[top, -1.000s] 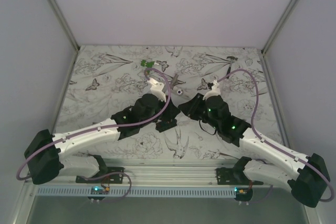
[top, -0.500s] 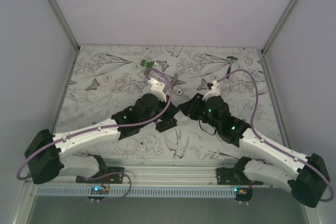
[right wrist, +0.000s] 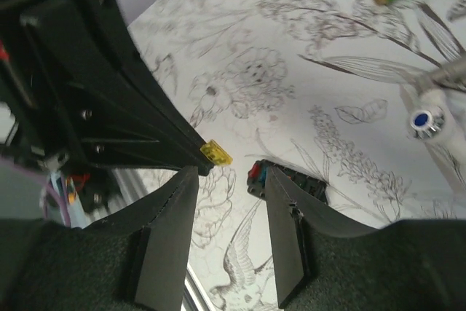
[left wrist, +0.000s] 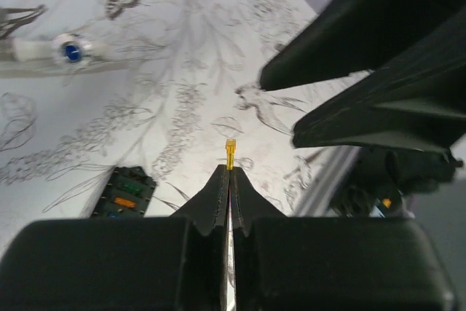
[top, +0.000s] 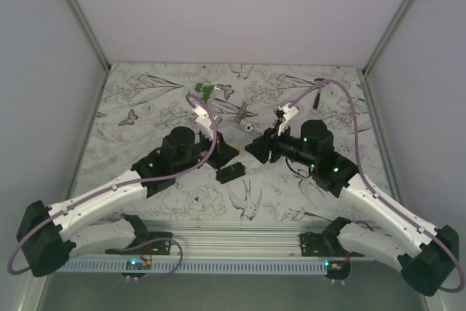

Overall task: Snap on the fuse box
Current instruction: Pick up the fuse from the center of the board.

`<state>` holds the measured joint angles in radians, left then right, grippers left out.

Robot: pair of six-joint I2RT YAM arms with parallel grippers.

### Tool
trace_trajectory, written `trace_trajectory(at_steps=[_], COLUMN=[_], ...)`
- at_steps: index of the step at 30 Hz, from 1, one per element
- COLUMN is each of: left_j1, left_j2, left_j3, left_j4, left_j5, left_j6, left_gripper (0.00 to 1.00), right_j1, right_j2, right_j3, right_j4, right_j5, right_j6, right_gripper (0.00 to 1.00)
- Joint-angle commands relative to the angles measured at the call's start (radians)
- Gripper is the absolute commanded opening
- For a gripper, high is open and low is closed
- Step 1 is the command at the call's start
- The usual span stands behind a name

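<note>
Item: fuse box (top: 231, 172). Small, black, rigid plastic; probably light and liable to skid. Lies flat on the counter (top: 116, 107), mid-width, towards near edge. Best gripped across long sides. The left tool (left wrist: 230, 172) is clenched on a yellow fuse (left wrist: 230, 154); the right tool (right wrist: 226, 180) is released, empty.

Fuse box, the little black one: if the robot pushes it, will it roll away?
It probably won't roll: the fuse box is a low, flat-sided block lying flat on the table. A push would more likely make it slide or spin. It looks like small hard plastic, so likely light and stiff.
</note>
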<state>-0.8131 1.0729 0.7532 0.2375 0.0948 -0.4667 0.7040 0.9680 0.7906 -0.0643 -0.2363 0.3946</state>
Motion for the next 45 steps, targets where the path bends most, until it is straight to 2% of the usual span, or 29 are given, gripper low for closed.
trace_trajectory(at_steps=[1, 7, 15, 38, 45], left_j1=[0.011, 0.011, 0.011, -0.019, -0.021], left_j2=[-0.051, -0.087, -0.130, -0.107, -0.103], left_j3=[0.008, 0.021, 0.021, 0.056, 0.049], left_j4=[-0.024, -0.028, -0.031, -0.029, -0.029], left_j5=[0.262, 0.403, 0.457, 0.478, 0.463], left_j6=[0.095, 0.101, 0.105, 0.116, 0.126], left_gripper=[0.00, 0.00, 0.00, 0.00, 0.00], right_j1=[-0.012, -0.013, -0.029, -0.028, -0.029], right_j2=[-0.013, -0.023, -0.031, 0.026, 0.020], right_j3=[0.050, 0.101, 0.120, 0.136, 0.134], right_j4=[-0.045, -0.113, -0.164, -0.165, -0.173], right_j5=[-0.290, -0.429, -0.562, -0.704, -0.706], right_j6=[-0.252, -0.339, -0.387, -0.415, -0.430], right_gripper=[0.48, 0.47, 0.42, 0.20, 0.00])
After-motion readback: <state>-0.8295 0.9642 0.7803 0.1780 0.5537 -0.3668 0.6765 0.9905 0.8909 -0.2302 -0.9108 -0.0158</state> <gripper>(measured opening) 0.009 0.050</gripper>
